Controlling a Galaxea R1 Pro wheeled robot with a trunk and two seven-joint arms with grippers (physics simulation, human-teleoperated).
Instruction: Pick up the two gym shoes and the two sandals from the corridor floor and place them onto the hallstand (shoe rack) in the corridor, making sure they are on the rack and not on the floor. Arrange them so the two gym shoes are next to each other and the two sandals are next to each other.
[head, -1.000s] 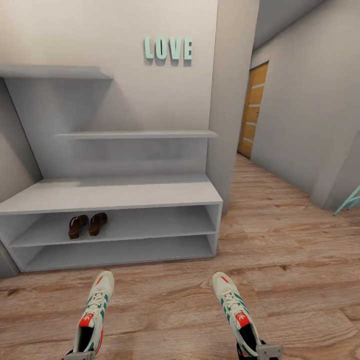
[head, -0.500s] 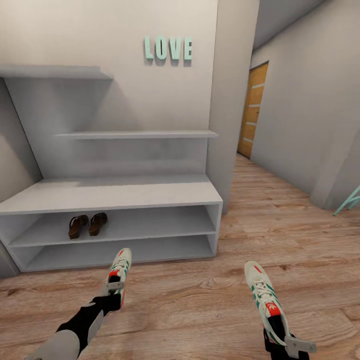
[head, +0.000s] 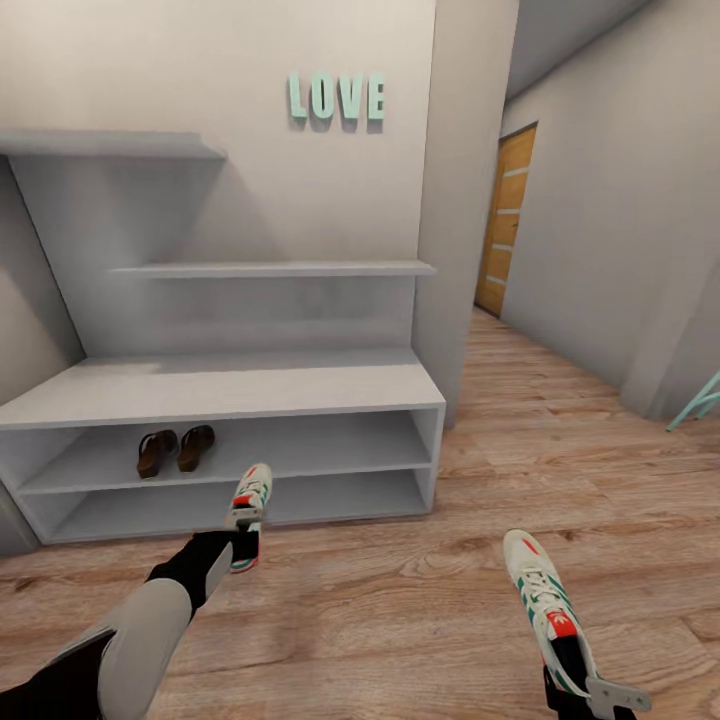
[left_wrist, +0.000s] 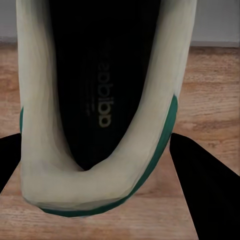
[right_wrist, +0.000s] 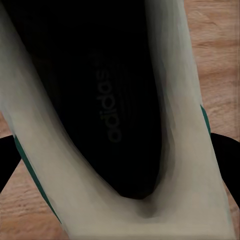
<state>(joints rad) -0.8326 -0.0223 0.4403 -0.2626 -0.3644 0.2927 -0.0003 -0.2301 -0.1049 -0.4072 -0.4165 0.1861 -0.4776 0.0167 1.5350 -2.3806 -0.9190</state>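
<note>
Before the hallstand (head: 230, 395), each claw pinching a gym shoe: left claw (head: 243, 520), right claw (head: 610, 692).

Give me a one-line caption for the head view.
Each gripper carries a sneaker toward the grey shoe rack, sandals already shelved.

1. Pale grey walls (head: 300, 190) enclose the corridor, and mint-green "LOVE" letters (head: 337, 97) hang high on the wall ahead.
2. Light brown wood-grain plank flooring (head: 400, 620) covers the ground and runs on down the passage to the right.
3. A square grey pillar (head: 465, 200) stands at the corner where that passage opens.
4. A wooden door (head: 505, 220) with pale horizontal panels closes the far end of the passage.
5. A mint-green slanted frame (head: 700, 402) shows at the right edge, by the right-hand wall.
6. The light is soft and even, with faint shadows.
</note>
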